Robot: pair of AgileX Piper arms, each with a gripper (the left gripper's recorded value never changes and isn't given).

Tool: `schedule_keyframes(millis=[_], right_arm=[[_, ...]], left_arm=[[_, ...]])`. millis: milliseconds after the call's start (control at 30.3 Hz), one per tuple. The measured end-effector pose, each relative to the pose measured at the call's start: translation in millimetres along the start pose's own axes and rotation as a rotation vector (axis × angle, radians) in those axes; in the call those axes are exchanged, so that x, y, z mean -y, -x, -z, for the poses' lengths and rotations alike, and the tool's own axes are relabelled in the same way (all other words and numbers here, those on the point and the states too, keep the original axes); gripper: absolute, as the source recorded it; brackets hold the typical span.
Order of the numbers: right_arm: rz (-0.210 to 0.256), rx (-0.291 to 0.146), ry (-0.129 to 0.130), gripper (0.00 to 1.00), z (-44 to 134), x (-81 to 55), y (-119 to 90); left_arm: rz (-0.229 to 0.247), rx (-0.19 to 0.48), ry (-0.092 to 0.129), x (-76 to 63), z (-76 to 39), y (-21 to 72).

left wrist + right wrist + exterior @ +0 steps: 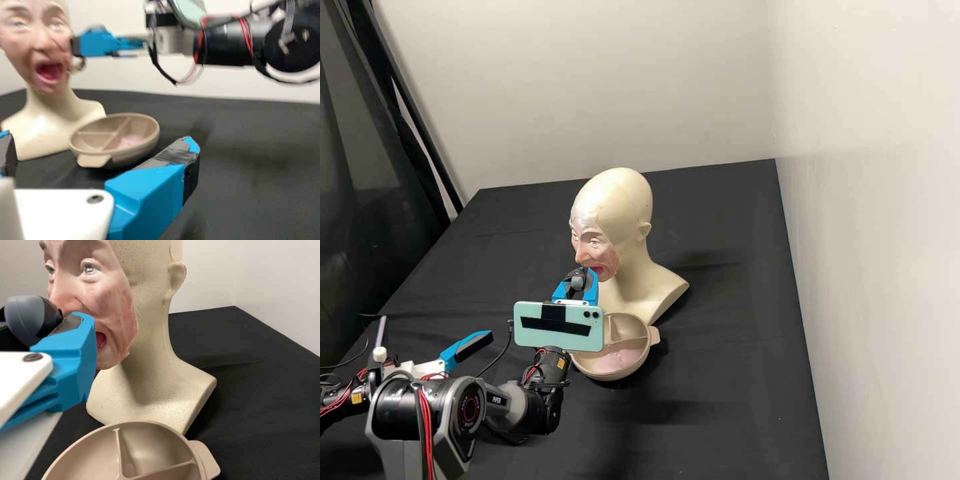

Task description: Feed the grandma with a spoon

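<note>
The spoon (30, 315), seen as a rounded grey handle, was clamped between the blue fingers of the right gripper (577, 280). In the high view it was just left of centre, right at the open mouth of the grandma head (613, 220); whether its far end touched the lips could not be told. The grandma head, a pale bald mannequin bust with a pink-cheeked face mask, stood upright on the black bench (733, 300) at the centre of the frame, facing the lower left. Just beside the bust's base, toward the bottom of the frame, lay a tan divided bowl (648, 343) with something pale pink in one compartment. A mint-green phone (560, 325) sat crosswise on the right arm's wrist, partly covering the bowl. The left gripper (463, 347) hung low in the lower left of the high view, well apart from the bust, its fingers (160, 180) spread wide and holding nothing. A white wall rose behind the bench
</note>
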Motion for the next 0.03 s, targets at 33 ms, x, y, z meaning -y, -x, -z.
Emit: schedule_keyframes(millis=[33], right_arm=[[0.0, 0.0, 0.0, 0.0, 0.0, 0.0, 0.0]], left_arm=[[-0.014, 0.002, 0.016, -1.0, 0.0, 1.5]])
